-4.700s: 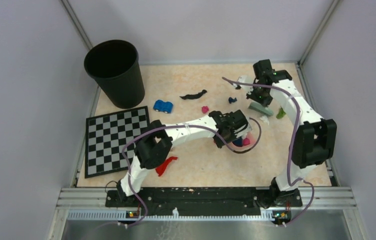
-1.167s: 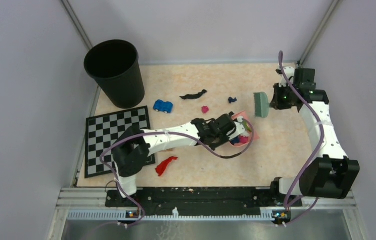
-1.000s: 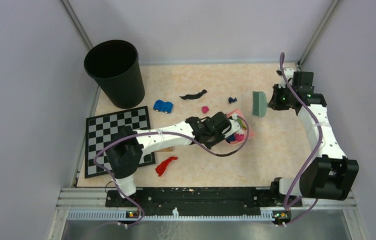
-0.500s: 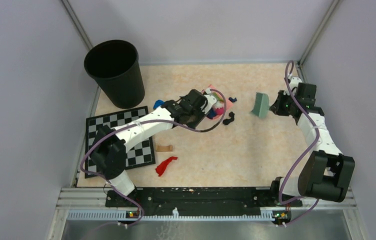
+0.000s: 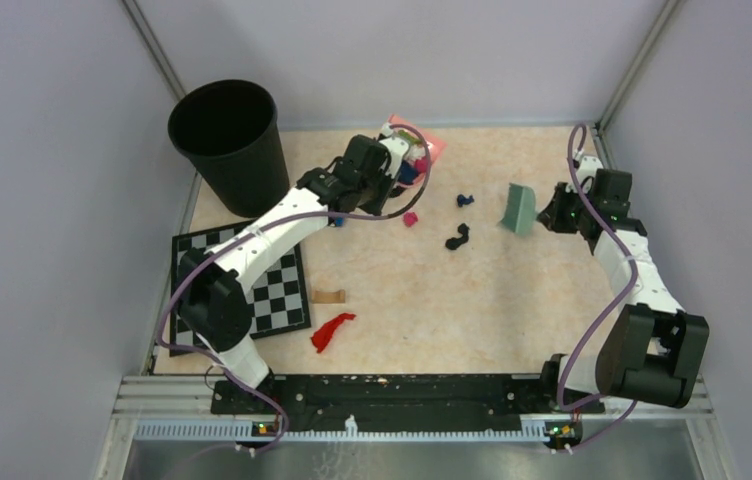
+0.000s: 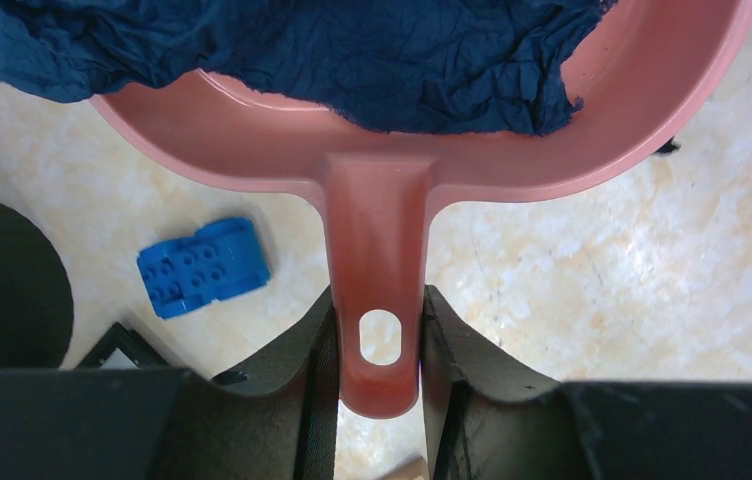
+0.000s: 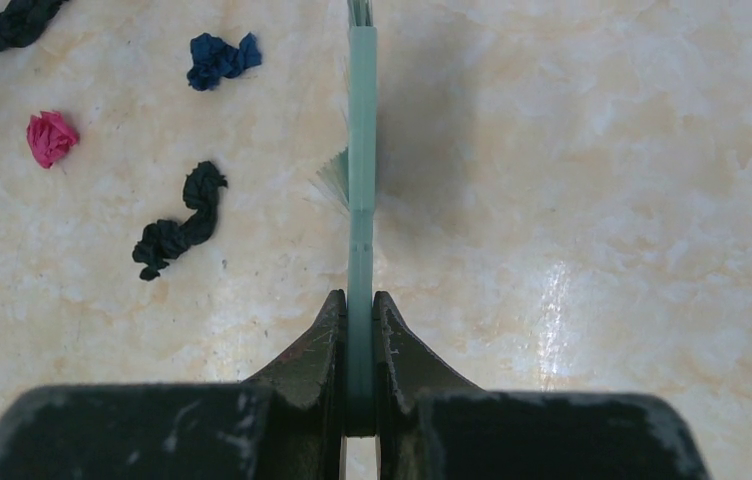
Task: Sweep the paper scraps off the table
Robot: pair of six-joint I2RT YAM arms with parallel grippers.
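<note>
Pink dustpan, heaped with dark blue paper scraps, sits clamped by its handle in the left gripper, right of the black bin. The right gripper pinches a green brush; black, blue and magenta scraps lie nearby on the table.

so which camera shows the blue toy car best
The left wrist view: the blue toy car lies whole and sharp, studs visible. In the top external view the left arm hides nearly all of it; the right wrist view misses it.
</note>
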